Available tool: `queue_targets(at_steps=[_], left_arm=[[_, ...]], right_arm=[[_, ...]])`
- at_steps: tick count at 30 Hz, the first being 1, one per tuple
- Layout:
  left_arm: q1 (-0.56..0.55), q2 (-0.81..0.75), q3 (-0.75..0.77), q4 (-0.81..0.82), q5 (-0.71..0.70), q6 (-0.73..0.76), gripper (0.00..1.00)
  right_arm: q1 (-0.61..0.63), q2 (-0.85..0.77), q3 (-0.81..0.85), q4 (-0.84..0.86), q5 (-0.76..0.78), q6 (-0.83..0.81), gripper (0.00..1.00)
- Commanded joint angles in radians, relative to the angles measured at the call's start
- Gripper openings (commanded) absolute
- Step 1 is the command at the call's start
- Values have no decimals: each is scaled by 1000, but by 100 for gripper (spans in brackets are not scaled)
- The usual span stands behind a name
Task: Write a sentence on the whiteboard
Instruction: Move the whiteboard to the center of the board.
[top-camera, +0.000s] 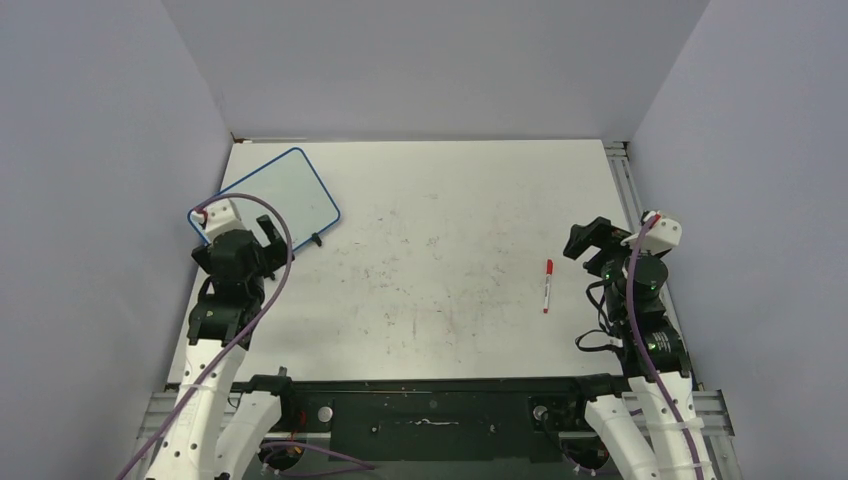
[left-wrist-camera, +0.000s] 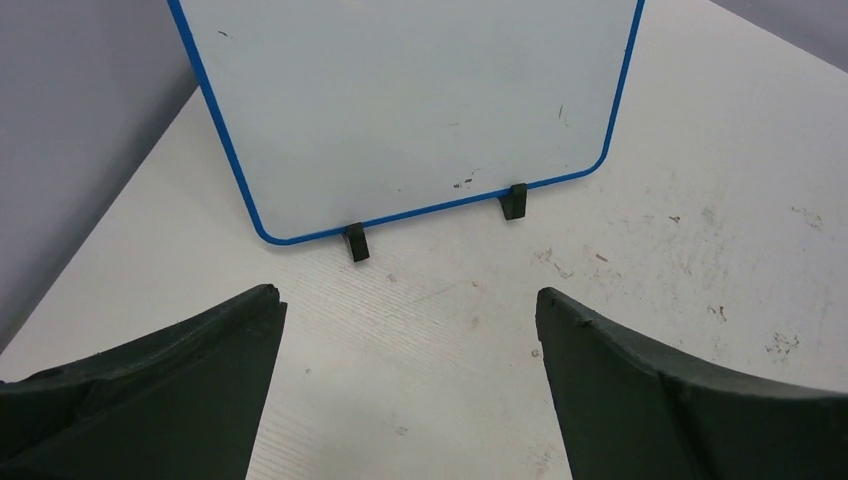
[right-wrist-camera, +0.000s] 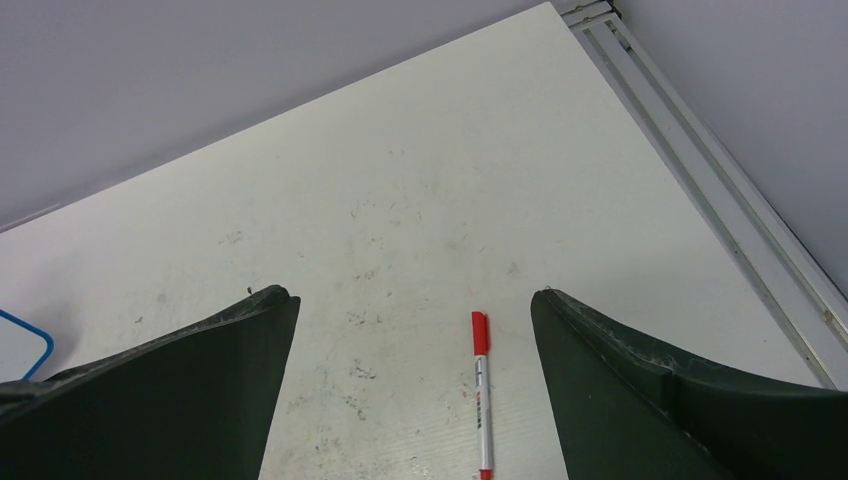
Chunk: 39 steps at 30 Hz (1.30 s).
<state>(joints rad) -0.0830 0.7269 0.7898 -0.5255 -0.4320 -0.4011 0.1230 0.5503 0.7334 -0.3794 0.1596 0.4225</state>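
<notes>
Overall, one scuffed white tabletop (top-camera: 450, 200) carries everything. One whiteboard (top-camera: 268, 195) with a thin blue frame rests at the far left corner, turned at an angle. Its near edge is just ahead of the left jaws. In the left wrist view the whiteboard (left-wrist-camera: 400, 100) shows beyond the gap between the two dark jaws and does not touch them. Its white face has a few small dark specks.

Two arms are in view, the left arm (top-camera: 225, 300) and the right arm (top-camera: 645, 300). The left jaws stand wide apart and hold nothing, and the right jaws do the same.

One red-capped marker (top-camera: 548, 285) lies flat on the tabletop, just left of the right jaws. In the right wrist view the marker (right-wrist-camera: 482, 395) lies in the gap between them, cap pointing away.

Two small black clip feet (left-wrist-camera: 356, 243) sit on the whiteboard's near edge.
</notes>
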Motion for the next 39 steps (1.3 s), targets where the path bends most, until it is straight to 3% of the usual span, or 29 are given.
queue_targets(at_steps=[1, 6, 12, 17, 27, 39], left_arm=[[6, 50, 0, 48, 64, 29, 96], [38, 135, -2, 76, 73, 28, 96], [191, 218, -27, 137, 171, -41, 99], [211, 281, -38, 157, 156, -65, 76], [211, 504, -4, 179, 154, -55, 60], [212, 672, 40, 207, 116, -38, 48]], right_arm=[[-5, -10, 15, 26, -24, -4, 90], [-4, -26, -30, 72, -116, -6, 90], [-3, -24, -35, 94, -147, -4, 90], [-5, -10, -41, 121, -152, -4, 90], [-5, 1, -83, 182, -203, 11, 90], [-6, 21, -84, 207, -193, -3, 90]])
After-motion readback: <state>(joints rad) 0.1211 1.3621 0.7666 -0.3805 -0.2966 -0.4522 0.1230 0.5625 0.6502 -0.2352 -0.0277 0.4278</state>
